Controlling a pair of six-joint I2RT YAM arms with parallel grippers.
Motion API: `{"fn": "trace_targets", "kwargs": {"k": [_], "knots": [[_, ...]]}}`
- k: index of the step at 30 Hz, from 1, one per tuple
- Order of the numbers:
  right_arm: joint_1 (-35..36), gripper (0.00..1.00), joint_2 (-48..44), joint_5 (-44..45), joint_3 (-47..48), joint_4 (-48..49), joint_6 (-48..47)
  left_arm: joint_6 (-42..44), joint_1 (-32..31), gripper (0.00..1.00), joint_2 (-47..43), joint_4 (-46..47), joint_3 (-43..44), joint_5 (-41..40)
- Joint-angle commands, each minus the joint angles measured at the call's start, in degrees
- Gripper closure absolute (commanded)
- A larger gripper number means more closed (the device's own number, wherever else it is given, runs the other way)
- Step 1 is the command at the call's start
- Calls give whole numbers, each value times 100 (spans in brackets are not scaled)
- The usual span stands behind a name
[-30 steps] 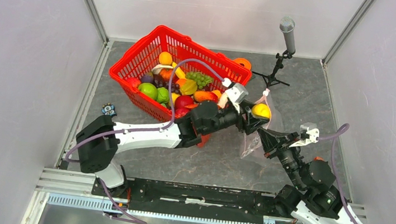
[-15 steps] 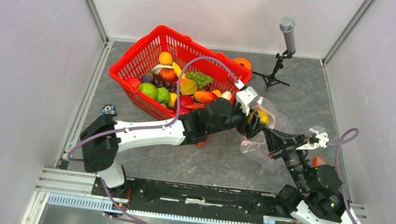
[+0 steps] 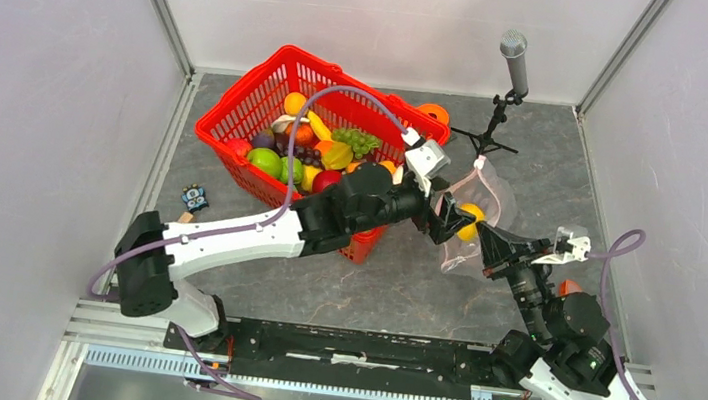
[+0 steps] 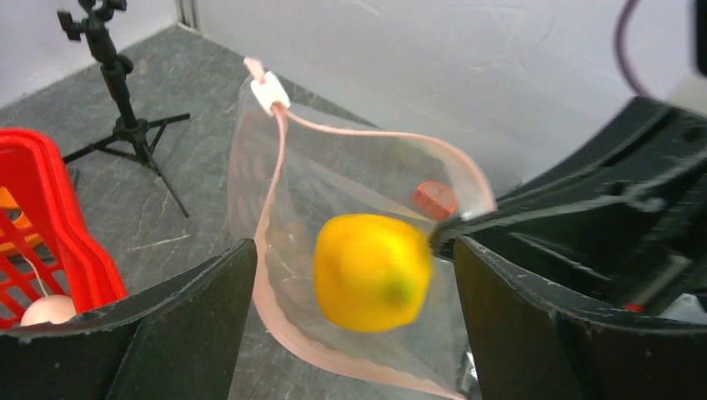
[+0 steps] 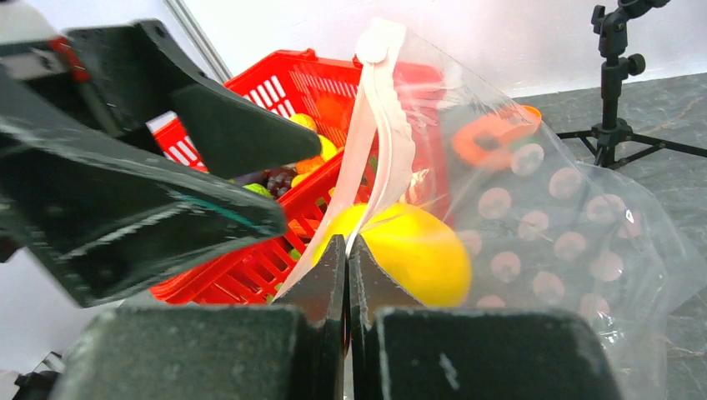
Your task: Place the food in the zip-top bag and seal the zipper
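The clear zip-top bag [image 3: 488,187] hangs open and raised off the floor. My right gripper [image 3: 483,234] is shut on its pale-pink zipper edge [image 5: 374,142], jaws pressed together [image 5: 347,250]. A yellow toy lemon [image 3: 471,216] is inside the bag's mouth, blurred, touching neither finger of my left gripper [image 3: 448,218]. In the left wrist view the left gripper [image 4: 352,247] is open wide around the lemon [image 4: 372,271], with the zipper rim [image 4: 268,250] looping below it. More toy food fills the red basket [image 3: 241,97].
A microphone on a black tripod [image 3: 514,59] stands behind the bag. A flat orange e-shaped object [image 3: 432,111] lies by the basket's far corner. A small dark item [image 3: 194,194] sits at the floor's left edge. Grey walls enclose the floor.
My left gripper carried the lemon over the bag mouth, opened and let it go; the lemon now is falling into the bag. The right gripper shifted slightly right, still gripping the zipper edge.
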Motion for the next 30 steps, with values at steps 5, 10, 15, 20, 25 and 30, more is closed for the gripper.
{"fn": "trace_targets", "kwargs": {"k": [5, 10, 15, 20, 25, 30], "knots": [[15, 100, 193, 190, 14, 173, -21, 238, -55, 5, -5, -560, 433, 132], [14, 100, 17, 226, 0, 252, 1, 176, -52, 5, 112, -932, 516, -186], [19, 100, -79, 428, 86, 101, -96, 11, -56, 8, 220, -969, 623, 23], [14, 100, -28, 164, 58, 171, -95, 115, -49, 28, 543, -1377, 1086, 23], [19, 100, 339, -36, 341, -75, -339, 219, -53, 70, 761, -1830, 1501, -101], [21, 100, 1488, 373, 1651, -1718, -704, 340, 78, 91, 803, -2356, 1675, -987]]}}
